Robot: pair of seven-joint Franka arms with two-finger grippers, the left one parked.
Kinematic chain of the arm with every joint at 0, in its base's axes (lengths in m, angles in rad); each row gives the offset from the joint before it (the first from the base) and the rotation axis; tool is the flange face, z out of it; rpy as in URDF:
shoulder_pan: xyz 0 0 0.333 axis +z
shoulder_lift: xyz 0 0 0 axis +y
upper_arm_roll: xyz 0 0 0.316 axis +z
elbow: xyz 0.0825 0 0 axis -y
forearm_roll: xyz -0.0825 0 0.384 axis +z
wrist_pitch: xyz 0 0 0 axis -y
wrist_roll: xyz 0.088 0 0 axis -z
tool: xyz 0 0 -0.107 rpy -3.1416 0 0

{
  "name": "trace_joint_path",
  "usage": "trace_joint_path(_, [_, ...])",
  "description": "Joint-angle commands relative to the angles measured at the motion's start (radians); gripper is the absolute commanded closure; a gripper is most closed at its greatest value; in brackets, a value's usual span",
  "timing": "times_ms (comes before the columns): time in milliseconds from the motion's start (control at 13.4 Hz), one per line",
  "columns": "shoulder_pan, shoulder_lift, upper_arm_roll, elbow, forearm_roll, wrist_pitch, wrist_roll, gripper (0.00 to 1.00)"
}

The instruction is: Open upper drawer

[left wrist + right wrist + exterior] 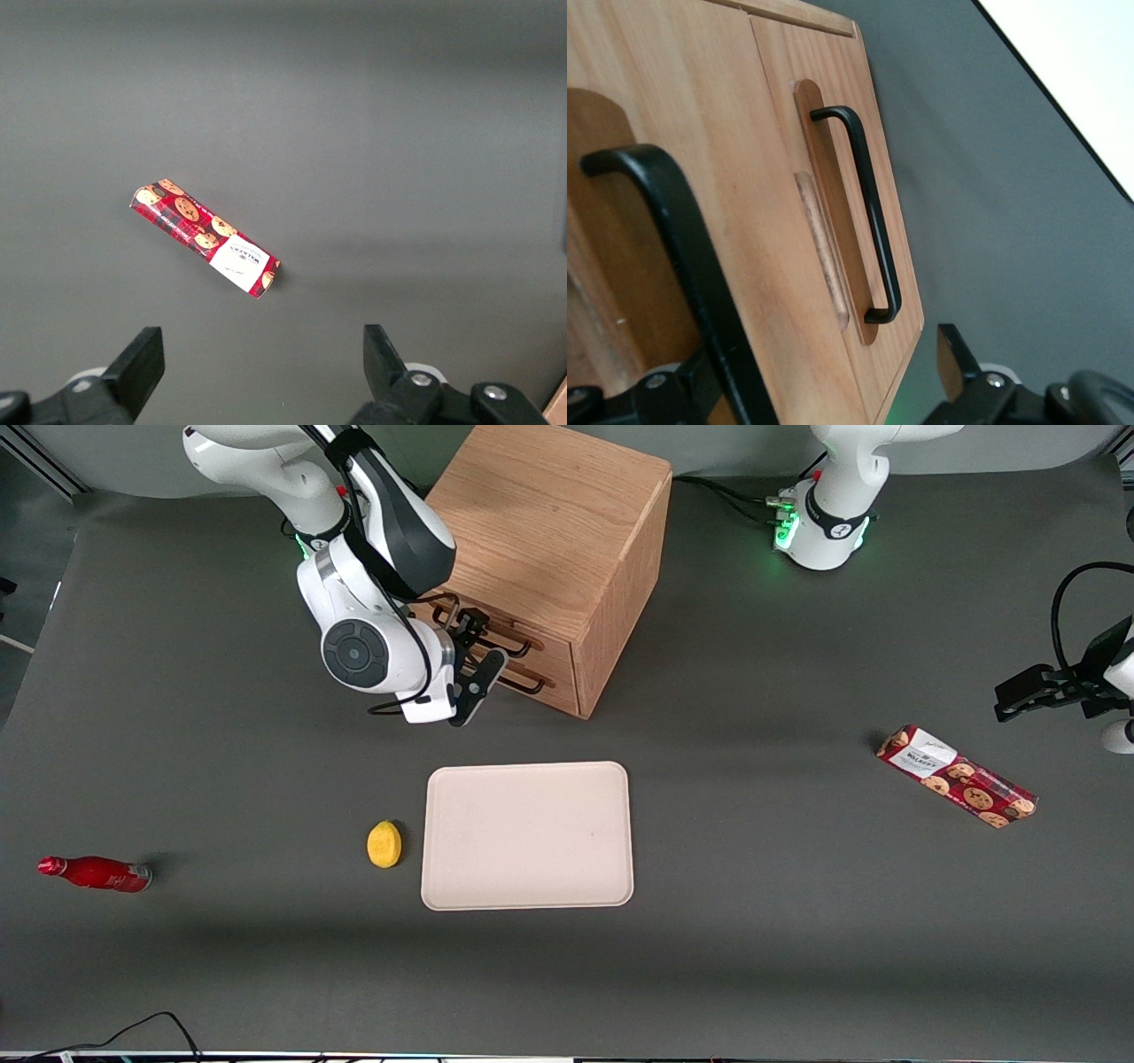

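Note:
The oak cabinet (pixel 549 522) stands toward the back of the table, its two drawer fronts level with each other. The upper drawer (pixel 554 646) (pixel 638 88) has a thin dark bar handle (pixel 518 644) (pixel 664 230). The lower drawer (pixel 558 686) (pixel 824 71) sits just under it with the same kind of handle (pixel 868 212). My right gripper (pixel 478 654) (pixel 824 354) is right in front of the drawer fronts and is open. The upper handle runs close along one finger (pixel 700 385). The other finger (pixel 957 363) is out past the lower drawer's edge.
A beige tray (pixel 527 837) lies nearer the front camera than the cabinet, with a lemon (pixel 384 843) beside it. A red bottle (pixel 96 873) lies toward the working arm's end. A red cookie packet (pixel 957 775) (pixel 205 239) lies toward the parked arm's end.

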Motion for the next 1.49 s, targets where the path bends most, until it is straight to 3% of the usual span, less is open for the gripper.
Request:
trace_joint_path(0, [-0.008, 0.017, 0.004, -0.015, 0.029, 0.036, -0.047, 0.00])
trace_joint_path(1420, [-0.072, 0.081, 0.002, 0.072, 0.012, 0.057, -0.074, 0.00])
